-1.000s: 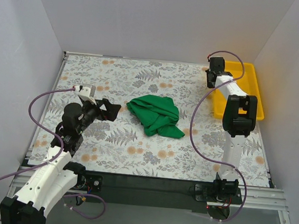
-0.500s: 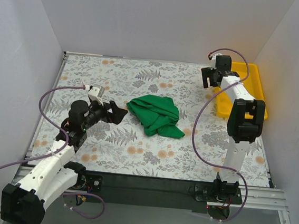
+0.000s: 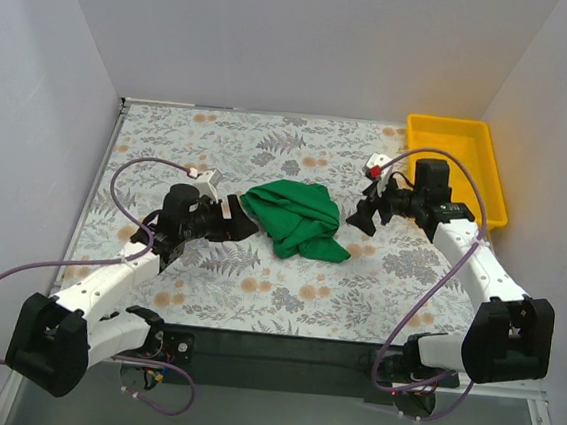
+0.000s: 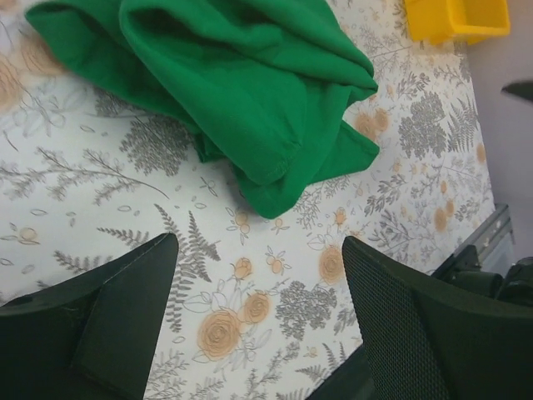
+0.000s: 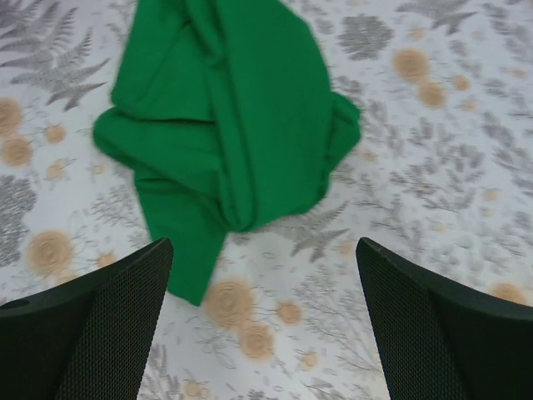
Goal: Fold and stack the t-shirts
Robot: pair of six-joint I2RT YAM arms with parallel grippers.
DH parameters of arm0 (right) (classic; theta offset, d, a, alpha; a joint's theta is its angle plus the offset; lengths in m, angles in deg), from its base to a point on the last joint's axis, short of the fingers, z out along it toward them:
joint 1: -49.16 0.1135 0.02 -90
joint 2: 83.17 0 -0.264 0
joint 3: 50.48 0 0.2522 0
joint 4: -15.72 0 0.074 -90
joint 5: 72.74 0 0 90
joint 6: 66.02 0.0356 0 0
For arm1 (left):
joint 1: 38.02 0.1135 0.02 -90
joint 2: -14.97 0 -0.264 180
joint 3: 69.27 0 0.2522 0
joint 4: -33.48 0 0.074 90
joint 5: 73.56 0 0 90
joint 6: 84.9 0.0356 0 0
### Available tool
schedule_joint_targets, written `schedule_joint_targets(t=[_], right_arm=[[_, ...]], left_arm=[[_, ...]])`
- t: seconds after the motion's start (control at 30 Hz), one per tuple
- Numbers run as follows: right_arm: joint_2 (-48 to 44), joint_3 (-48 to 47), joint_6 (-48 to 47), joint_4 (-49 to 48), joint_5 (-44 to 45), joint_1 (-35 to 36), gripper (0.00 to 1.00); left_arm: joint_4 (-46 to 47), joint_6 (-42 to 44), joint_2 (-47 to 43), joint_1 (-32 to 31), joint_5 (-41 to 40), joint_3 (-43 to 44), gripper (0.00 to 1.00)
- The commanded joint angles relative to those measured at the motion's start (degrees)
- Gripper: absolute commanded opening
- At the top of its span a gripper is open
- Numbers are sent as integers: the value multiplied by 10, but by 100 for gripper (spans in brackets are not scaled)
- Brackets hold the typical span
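Note:
A single plain green t-shirt (image 3: 295, 219) lies crumpled in a heap on the flower-patterned table. My left gripper (image 3: 243, 220) is low at its left edge, open, with nothing between its fingers. In the left wrist view the t-shirt (image 4: 241, 92) fills the upper part, just beyond the open left gripper (image 4: 258, 248). On the heap's right side my right gripper (image 3: 359, 216) is open and empty too. From the right wrist, the t-shirt (image 5: 225, 117) sits ahead of the spread right gripper (image 5: 263, 246), one green corner reaching toward the left finger (image 5: 100, 325).
A yellow plastic tray (image 3: 486, 157) stands at the table's back right corner, and its corner shows in the left wrist view as the tray (image 4: 454, 17). White walls close in the table on three sides. The table's near edge (image 4: 491, 233) shows low in the top view.
The right arm swung from above the tray across to the t-shirt's right side and its gripper opened. The left gripper moved right, up to the t-shirt's left edge.

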Motion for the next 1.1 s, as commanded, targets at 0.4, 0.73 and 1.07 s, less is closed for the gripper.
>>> schedule_joint_targets(t=[0.4, 0.73, 1.07], right_arm=[[11, 153, 75, -72, -139, 5, 83], [75, 100, 94, -70, -83, 15, 78], [216, -25, 134, -33, -40, 49, 68]], left_arm=[[104, -146, 194, -71, -37, 23, 67], [111, -141, 294, -75, -39, 100, 56], [80, -128, 350, -75, -25, 169, 36]])
